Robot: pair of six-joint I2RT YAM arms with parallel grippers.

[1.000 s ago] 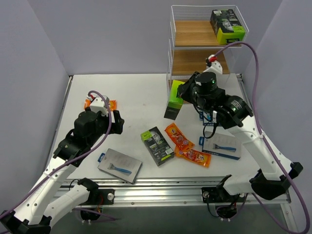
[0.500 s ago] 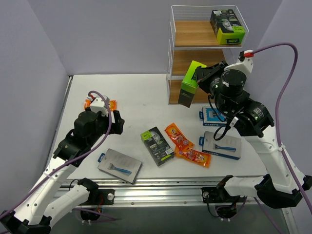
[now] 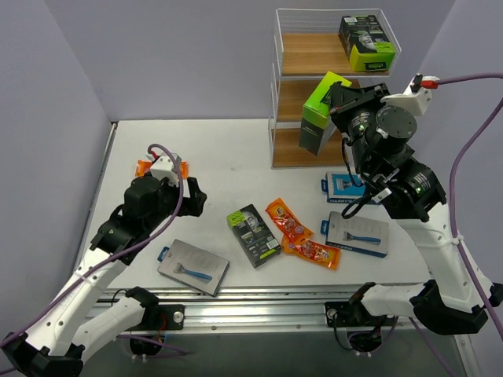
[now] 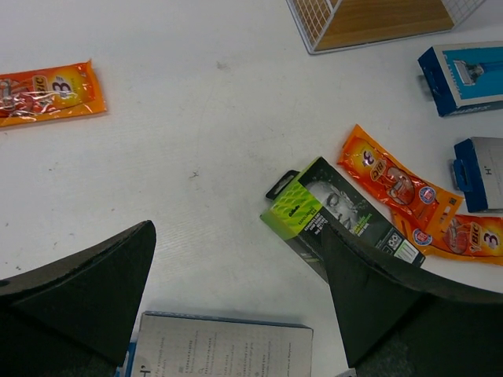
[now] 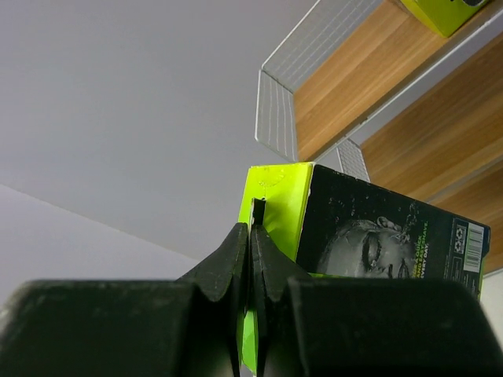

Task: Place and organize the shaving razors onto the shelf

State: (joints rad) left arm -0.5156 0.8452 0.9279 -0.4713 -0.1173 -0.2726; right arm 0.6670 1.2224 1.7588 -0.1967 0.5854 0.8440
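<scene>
Shaving razors: orange packets read "BIC 3"; blue card, at surface's three o'clock, reads "HARRY'S".
Right claw: clamped on black-and-lime box before shelf.
Left claw: apart.

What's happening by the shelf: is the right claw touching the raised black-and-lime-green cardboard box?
Touching. The right wrist view shows the right gripper, jaws shut, pinching the black tab of the black-and-lime-green cardboard box; no gap.

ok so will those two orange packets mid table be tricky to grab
Probably floppy: the orange packets look like thin film lying flat. The glossy wrap may slip, and they touch, so lifting one could drag the other.
</scene>
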